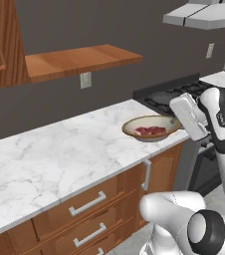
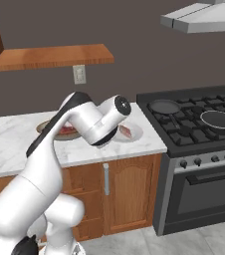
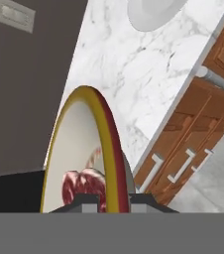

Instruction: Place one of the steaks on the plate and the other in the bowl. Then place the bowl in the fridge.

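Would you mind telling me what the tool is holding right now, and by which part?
The tool is shut on the bowl, pinching its tan rim with one finger either side; a dark red steak lies inside.

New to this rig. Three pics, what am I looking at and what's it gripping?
It is a rendered kitchen with a white robot arm on a driving base. Two pictures come from cameras on the base, behind the arm to its left and right; the third looks along the end effector. Above the marble counter a tan bowl holds a dark red steak. A white plate beside it holds the paler steak. The end effector is shut on the bowl's rim. A stove stands to the right.
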